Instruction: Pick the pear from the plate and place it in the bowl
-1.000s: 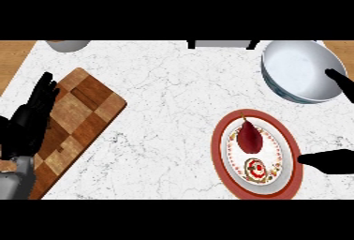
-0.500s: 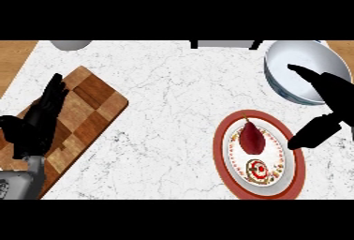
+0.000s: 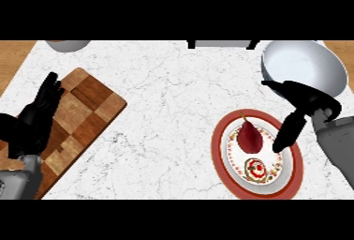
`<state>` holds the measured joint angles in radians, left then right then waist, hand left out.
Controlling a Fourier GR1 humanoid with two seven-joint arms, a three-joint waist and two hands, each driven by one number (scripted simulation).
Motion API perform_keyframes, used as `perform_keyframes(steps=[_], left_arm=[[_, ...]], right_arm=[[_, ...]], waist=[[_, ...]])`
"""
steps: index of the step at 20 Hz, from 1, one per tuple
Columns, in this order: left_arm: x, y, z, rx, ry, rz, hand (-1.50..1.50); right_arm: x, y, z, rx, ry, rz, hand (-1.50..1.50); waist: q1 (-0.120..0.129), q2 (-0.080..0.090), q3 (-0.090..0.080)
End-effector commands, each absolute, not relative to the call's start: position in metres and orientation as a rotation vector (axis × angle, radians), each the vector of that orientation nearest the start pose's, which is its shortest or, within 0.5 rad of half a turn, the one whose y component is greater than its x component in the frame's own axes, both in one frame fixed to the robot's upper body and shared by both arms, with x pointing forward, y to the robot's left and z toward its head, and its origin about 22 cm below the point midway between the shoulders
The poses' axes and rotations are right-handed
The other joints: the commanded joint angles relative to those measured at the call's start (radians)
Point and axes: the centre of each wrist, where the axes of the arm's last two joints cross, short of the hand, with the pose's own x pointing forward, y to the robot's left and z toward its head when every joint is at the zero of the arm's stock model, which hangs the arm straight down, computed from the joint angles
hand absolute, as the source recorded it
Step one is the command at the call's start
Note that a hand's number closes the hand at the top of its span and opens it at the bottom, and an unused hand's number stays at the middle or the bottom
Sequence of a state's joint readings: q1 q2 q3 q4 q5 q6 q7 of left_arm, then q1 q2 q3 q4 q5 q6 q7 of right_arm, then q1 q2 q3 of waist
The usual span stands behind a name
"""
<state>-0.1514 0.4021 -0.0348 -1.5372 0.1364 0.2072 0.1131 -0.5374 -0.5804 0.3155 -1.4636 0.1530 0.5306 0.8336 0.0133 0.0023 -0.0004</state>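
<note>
- From my remote station, I see the right hand (image 3: 304, 105) poised over the right side of the red-rimmed plate (image 3: 228, 164), its fingers straight and parted, the thumb pointing down toward the plate and holding nothing.
- The pear (image 3: 249, 137), dark red with its stem pointing away from the robot, lies on the plate just to the left of that thumb; I cannot tell whether the thumb tip touches the plate or hangs above it, but it is beside the fruit and not round it.
- The grey bowl (image 3: 304, 63) sits on the white worktop (image 3: 173, 93) just beyond the right hand, with nothing in it that I can make out.
- The left hand (image 3: 34, 119) rests well off to the far side, fingers up and relaxed, over the checkered cutting board (image 3: 86, 110), taking no part.
- My reading of progress: the task is at its opening. The pear is not yet grasped, not yet lifted, not yet in the bowl.
- What is left, as I judge it: move the right hand leftward onto the pear, curl round it, raise it and carry it the short way back to the bowl.
</note>
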Motion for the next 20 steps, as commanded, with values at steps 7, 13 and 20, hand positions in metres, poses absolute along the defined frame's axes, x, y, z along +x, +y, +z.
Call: perform_keyframes(steps=[7,13,20], left_arm=[[0.290,0.300,0.057,0.323,-1.575,-0.069,0.00],[0.263,0.319,0.068,0.322,-1.571,-0.072,0.00],[0.277,0.316,0.068,0.319,-1.552,-0.059,0.00]], right_arm=[[0.349,-0.205,0.121,-0.719,-0.800,1.201,-1.50],[0.343,-0.215,0.100,-0.728,-0.807,1.197,-1.50],[0.338,-0.201,0.063,-0.671,-0.730,1.228,-1.50]], waist=[[-0.009,-0.001,0.000],[-0.006,-0.003,0.000],[-0.009,-0.002,0.000]])
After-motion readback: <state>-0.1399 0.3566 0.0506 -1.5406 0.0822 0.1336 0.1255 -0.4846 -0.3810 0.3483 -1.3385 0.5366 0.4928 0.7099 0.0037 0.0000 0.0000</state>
